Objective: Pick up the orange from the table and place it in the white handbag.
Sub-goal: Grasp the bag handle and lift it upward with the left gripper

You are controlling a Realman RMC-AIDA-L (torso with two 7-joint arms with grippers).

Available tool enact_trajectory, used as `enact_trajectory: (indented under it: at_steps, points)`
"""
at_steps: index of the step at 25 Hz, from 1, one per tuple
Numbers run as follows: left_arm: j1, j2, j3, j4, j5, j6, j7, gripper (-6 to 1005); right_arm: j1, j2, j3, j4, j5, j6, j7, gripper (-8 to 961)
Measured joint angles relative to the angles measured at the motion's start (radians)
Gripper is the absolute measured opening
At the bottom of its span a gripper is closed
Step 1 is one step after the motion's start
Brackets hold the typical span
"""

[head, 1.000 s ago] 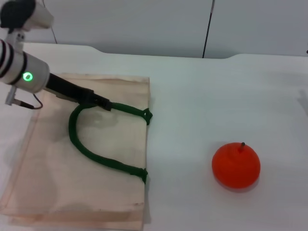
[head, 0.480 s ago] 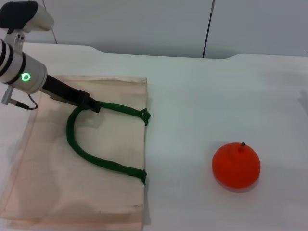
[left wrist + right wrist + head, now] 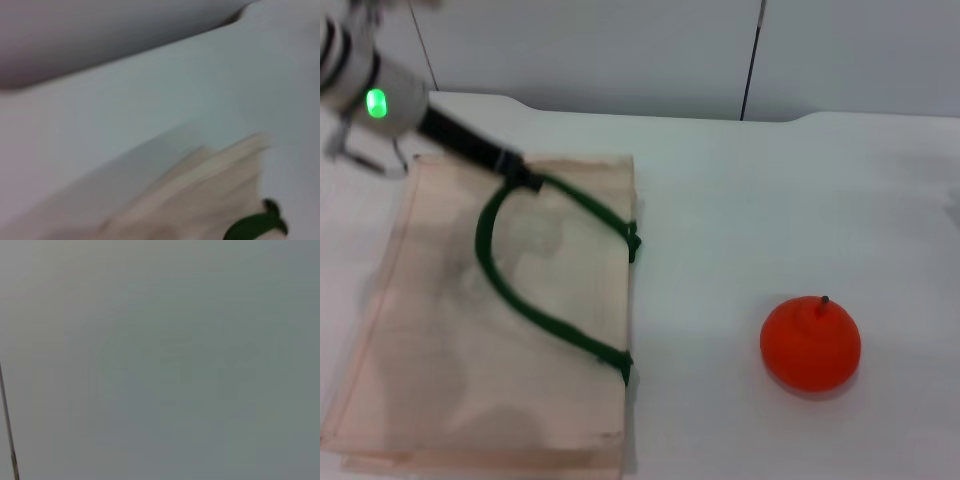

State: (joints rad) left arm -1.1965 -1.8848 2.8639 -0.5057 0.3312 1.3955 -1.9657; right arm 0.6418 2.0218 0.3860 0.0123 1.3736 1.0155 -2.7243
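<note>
Since a second ago the left gripper point(image 3: 523, 176) has risen and pulled back toward the table's far left corner, drawing the upper green handle point(image 3: 582, 207) taut and starting to lift the right edge of the white handbag point(image 3: 440, 350). Its dark fingers are clamped together on that handle. The bag lies along the left side of the table point(image 3: 740, 200), its mouth facing right. The orange point(image 3: 810, 343) sits unmoved, stem up, well apart from the bag, near the table's front right. The right gripper is out of sight.
</note>
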Motion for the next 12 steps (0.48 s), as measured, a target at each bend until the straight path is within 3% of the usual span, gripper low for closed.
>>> enact_trajectory:
  at_steps: [5,12]
  points:
    - [-0.115,0.044,0.000,-0.141,0.003,0.171,0.058,139,0.002,0.000,0.001,0.000,0.001,0.000,0.000,888]
    - [-0.255,0.063,0.002,-0.297,0.008,0.318,0.159,130,-0.004,0.000,0.001,-0.003,0.001,0.000,0.001,889]
